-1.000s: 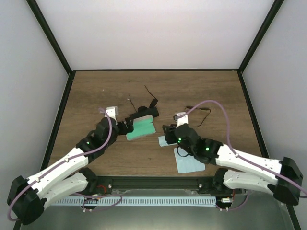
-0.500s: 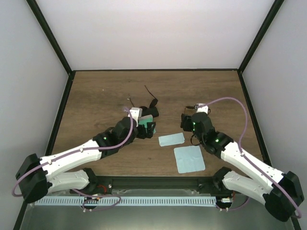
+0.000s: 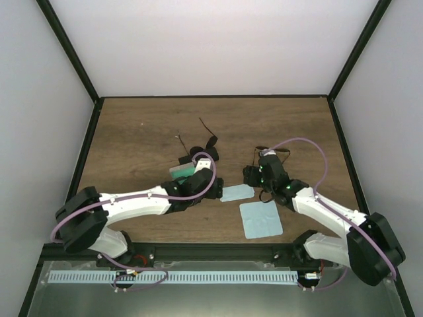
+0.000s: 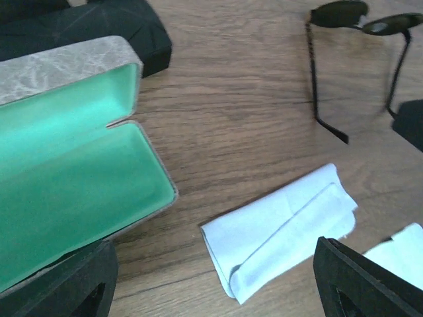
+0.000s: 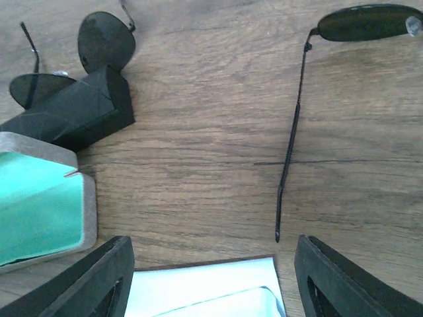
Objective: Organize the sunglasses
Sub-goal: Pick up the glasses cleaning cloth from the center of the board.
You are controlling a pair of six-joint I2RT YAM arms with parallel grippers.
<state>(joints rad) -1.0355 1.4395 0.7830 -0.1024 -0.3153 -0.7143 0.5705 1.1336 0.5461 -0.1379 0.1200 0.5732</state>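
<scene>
Wood table [image 3: 132, 132]. Left gripper [image 4: 211, 281] spread wide, empty, over folded blue cloth [image 4: 284, 231]. Right gripper [image 5: 218, 277] likewise spread, empty. Green-lined case [image 4: 66, 178] open, centre-left. Black case [image 5: 79, 112] behind it. One sunglasses pair [image 5: 357, 23] far of right gripper, second pair [image 5: 106, 39] against black case.

First sunglasses [image 5: 104, 41], round dark lenses, beside black case [image 5: 73, 115], second sunglasses [image 4: 338, 13], arms unfolded, flat on table [image 4: 231, 99]

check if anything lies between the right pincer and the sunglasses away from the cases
Nothing visible does: only bare table lies between the right pincer and those sunglasses. The folded blue cloth sits under the pincer, short of the arm tip.
</scene>
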